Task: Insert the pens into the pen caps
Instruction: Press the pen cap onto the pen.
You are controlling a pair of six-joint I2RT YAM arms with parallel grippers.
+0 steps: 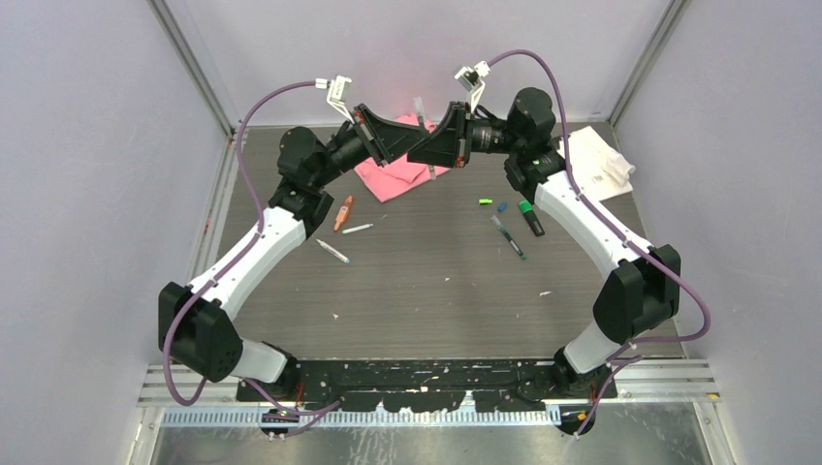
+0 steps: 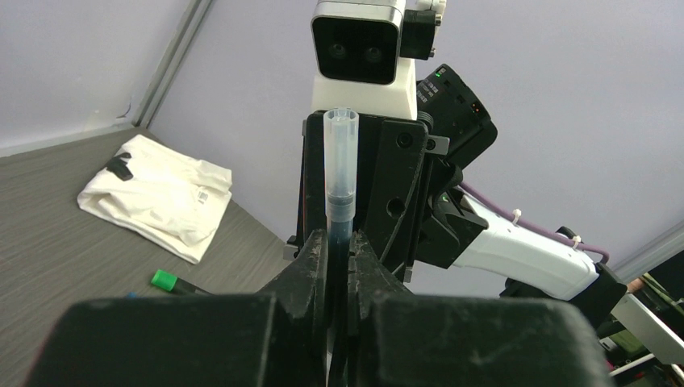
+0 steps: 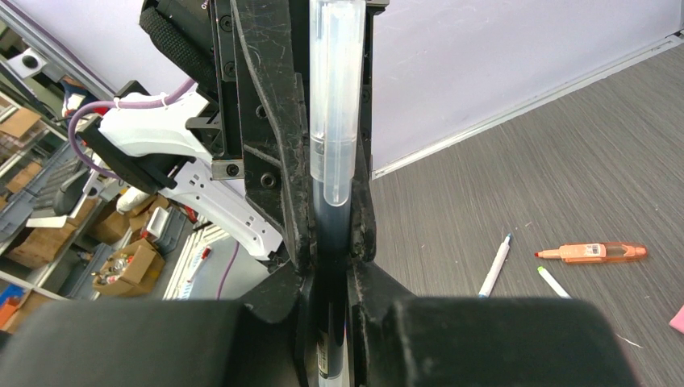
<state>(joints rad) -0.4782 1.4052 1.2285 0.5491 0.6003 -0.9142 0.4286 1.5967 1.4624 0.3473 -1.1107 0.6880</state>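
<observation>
Your pen (image 2: pixel 339 232), with a clear cap (image 2: pixel 340 161) on its upper end, is held upright above the pink cloth (image 1: pixel 388 180) at the far side of the table (image 1: pixel 426 281). The left gripper (image 2: pixel 339 246) and right gripper (image 3: pixel 332 242) both clamp it.

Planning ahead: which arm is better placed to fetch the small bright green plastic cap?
Probably right: the small bright green plastic cap lies close to the right arm, well away from the left arm.
</observation>
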